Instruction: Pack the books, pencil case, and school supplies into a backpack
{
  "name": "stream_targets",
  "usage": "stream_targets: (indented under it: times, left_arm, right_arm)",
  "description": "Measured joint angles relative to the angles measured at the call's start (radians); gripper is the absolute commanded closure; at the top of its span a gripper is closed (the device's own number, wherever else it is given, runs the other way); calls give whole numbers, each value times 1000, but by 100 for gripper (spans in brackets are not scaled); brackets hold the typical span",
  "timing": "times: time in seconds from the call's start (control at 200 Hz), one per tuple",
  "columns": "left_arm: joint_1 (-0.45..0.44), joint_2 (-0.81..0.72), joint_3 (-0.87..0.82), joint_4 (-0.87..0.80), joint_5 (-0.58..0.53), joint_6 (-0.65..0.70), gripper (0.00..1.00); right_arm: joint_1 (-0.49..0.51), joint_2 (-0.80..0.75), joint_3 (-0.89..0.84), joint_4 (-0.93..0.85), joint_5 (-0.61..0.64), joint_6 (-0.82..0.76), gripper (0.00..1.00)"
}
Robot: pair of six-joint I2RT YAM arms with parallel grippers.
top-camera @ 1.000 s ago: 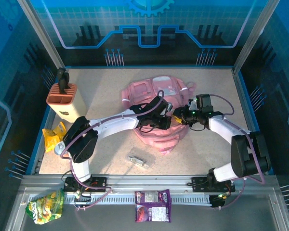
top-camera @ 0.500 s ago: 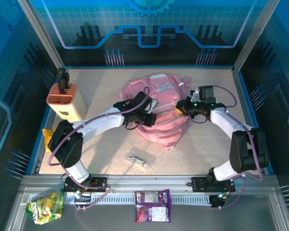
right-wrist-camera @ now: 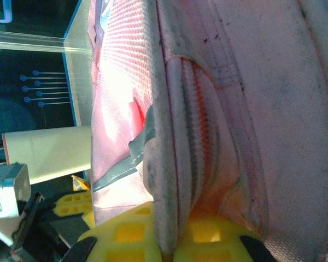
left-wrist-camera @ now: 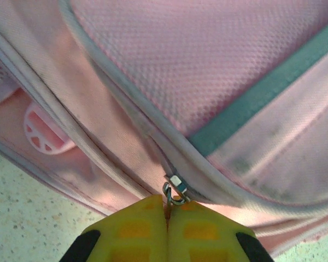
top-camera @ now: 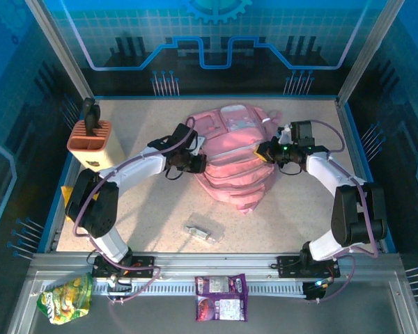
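Pink backpack lies on table, centre, twd far edge. L gripper pressed together on zip pull, bag's left side. R gripper pinches backpack seam, right side. Clear supply item nr near edge.

No lettering can be read; the purple snack packets and green bag at the bottom carry print too small to decipher.

Both arms reach forward and bend inward, the left claw and right claw each pinched tight.
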Motion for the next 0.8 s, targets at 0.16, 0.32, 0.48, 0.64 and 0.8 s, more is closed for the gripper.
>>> stream_targets:
  times: [0.16, 0.32, 0.48, 0.64, 0.8]
  left_arm:
    - [38, 66, 64, -19, 2, 3, 100]
    - [46, 54, 48, -3, 17, -9, 79]
    - [53, -42, -70, 29, 32, -58, 50]
    - [51, -216, -232, 79, 63, -142, 28]
    - [51, -369, -328, 106, 64, -223, 13]
  right_arm:
    - [36, 0, -3, 39, 35, 9, 100]
    - [41, -19, -14, 32, 56, -11, 71]
    - [53, -114, -10, -72, 117, -110, 51]
    - [179, -228, -2, -196, 219, -248, 32]
    - [373, -342, -8, -268, 316, -366, 22]
